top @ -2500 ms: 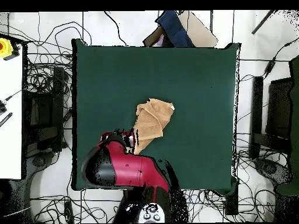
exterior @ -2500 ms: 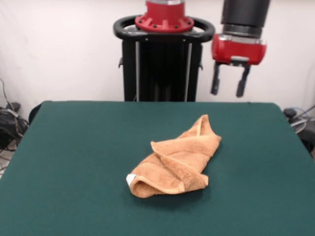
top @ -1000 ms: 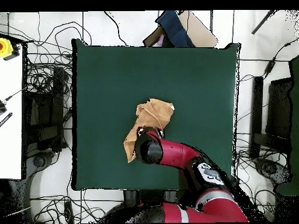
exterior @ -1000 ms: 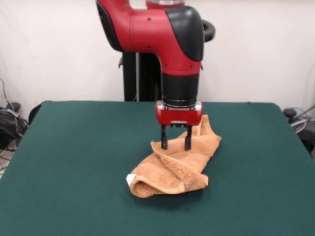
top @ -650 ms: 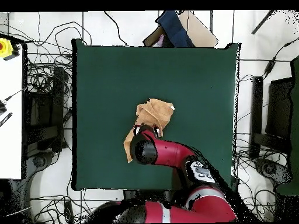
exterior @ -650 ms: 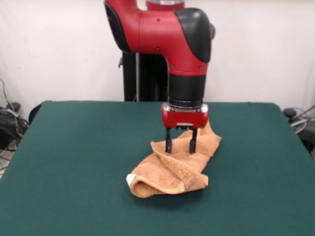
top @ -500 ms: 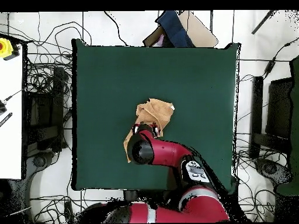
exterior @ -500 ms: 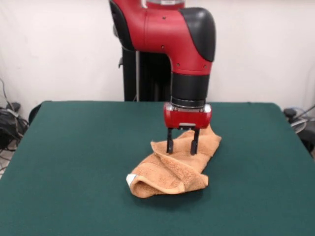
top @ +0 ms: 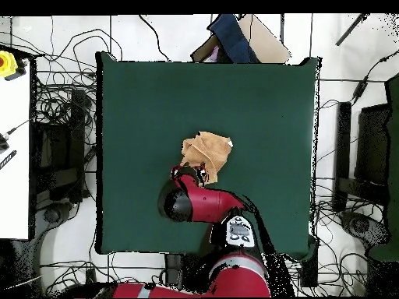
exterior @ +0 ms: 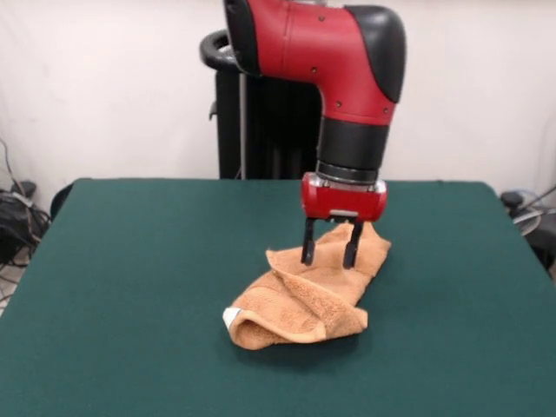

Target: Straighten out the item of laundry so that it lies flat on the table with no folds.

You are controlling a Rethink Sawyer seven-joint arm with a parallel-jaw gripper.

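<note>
Front view: an orange-tan towel (exterior: 311,294) lies crumpled in a folded heap near the middle of the dark green table (exterior: 130,287), a white tag at its near left corner. The red arm reaches down; its gripper (exterior: 330,255) has fingers spread apart, tips at the heap's far upper part, grasping nothing. The terry cloth looks soft, light and limp; a free corner or border edge seems the best place to pinch.

Overhead view: the towel (top: 210,152) sits near the table's (top: 257,101) centre, its robot-side end hidden under the arm. Compared with half a second ago, the gripper has shifted sideways along the heap; the towel is unchanged.
</note>
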